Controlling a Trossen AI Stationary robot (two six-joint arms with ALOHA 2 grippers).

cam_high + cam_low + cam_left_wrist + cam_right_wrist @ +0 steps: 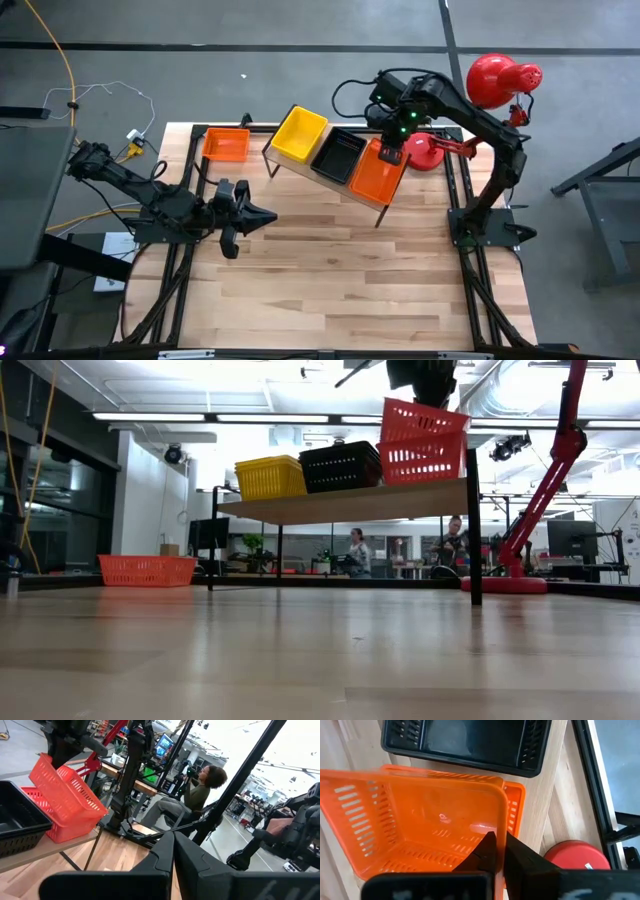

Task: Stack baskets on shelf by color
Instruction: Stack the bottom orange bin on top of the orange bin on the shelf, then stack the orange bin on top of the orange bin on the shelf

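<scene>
The shelf [340, 502] carries a yellow basket [300, 133], a black basket [338, 156] and an orange basket [422, 462] side by side. A second orange basket [425, 420] sits tilted over the first, with my right gripper [501, 851] shut on it from above. Another orange basket [226, 143] rests on the table at the far left. My left gripper [268, 214] hovers shut over the table's left half, holding nothing. My right gripper holds the upper orange basket by a short end wall [503, 827], one finger inside the basket and one outside. The fingers point steeply down. The basket is tilted, its held end raised, its low end [95, 810] down in the orange basket below.
A red desk lamp [500, 78] stands at the table's far right, its base [428, 152] close beside the shelf's orange end. Bare planks stretch across the near half of the table [340, 290]. People sit in the room behind.
</scene>
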